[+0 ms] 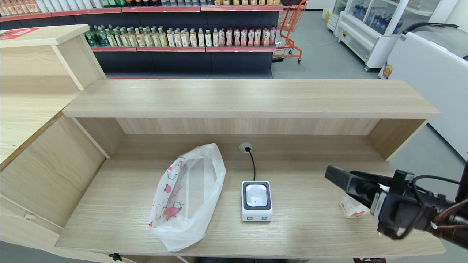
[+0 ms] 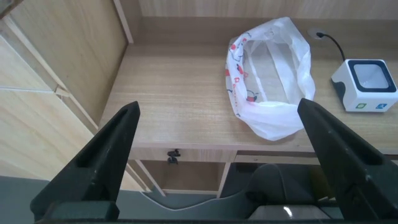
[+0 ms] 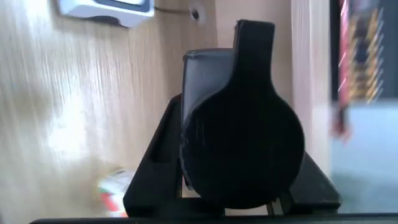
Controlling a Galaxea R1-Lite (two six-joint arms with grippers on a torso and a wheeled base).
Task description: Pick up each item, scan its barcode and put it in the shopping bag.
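The right gripper [image 1: 332, 176] sits at the lower right of the head view. It is a black assembly pointing toward the middle of the frame, above the right end of the wooden counter [image 1: 299, 226]. It is partly closed on a dark object, which its own camera sees as one dark shape. Just under it, partly hidden by it, a small labelled container [image 1: 350, 209] with a white and red wrapper rests on the counter. The gripper does not touch it.

The left gripper [image 2: 219, 107] is spread wide, with nothing between its two dark fingers [image 2: 102, 165]. It hangs off the near edge of the counter, and the bag lies beyond it.

The white barcode scanner [image 1: 256, 200] stands on the counter at the lower centre of the head view, window facing up, well apart from the container. Its black cable [image 1: 253, 164] runs back to a round grommet [image 1: 245, 147] in the counter.

Left of the scanner and near it, the shopping bag [image 1: 187, 199] lies open. It is thin white plastic with red cartoon prints, and its mouth gapes upward.

A raised wooden ledge [image 1: 248, 98] crosses the middle of the frame. Behind it, shelves of bottled drinks [image 1: 182, 36] line the top, an orange shopping cart [image 1: 290, 29] stands at the upper centre right, and white freezers [image 1: 420, 62] fill the upper right.
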